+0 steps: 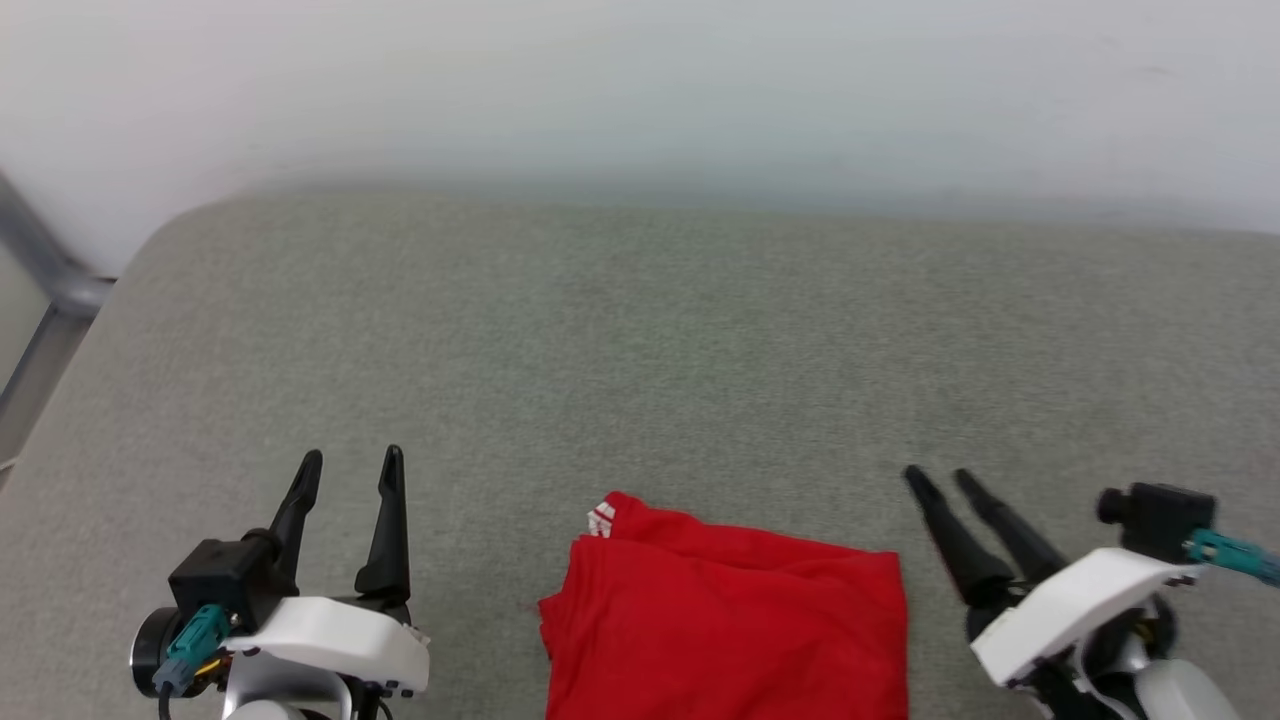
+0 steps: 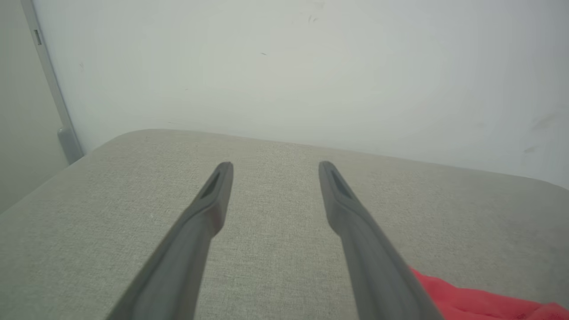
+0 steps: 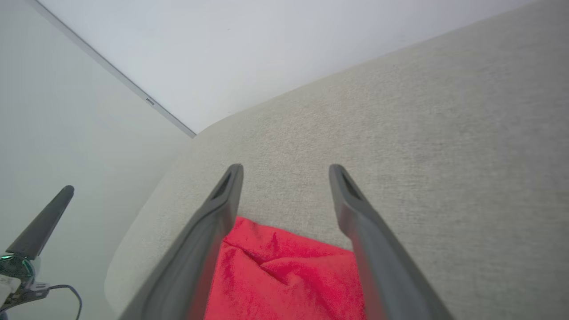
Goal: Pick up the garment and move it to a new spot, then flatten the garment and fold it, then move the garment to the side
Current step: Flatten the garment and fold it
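The garment (image 1: 730, 620), bright red and folded into a compact rectangle, lies at the near edge of the grey cushioned surface (image 1: 640, 350), with a bit of red-and-white striped trim at its far left corner. My left gripper (image 1: 350, 470) hovers open to the garment's left, nothing between its fingers. My right gripper (image 1: 940, 480) stands open just right of the garment, fingers angled toward it. In the right wrist view the garment (image 3: 284, 275) shows between and below the spread fingers (image 3: 222, 209). A red corner of the garment (image 2: 480, 302) peeks in at the left wrist view's lower right.
The grey fabric surface stretches far back to a pale wall (image 1: 640, 90). A grey metal frame (image 1: 45, 300) stands off the left edge. The left gripper's fingertip (image 3: 44, 222) shows at the right wrist view's left edge.
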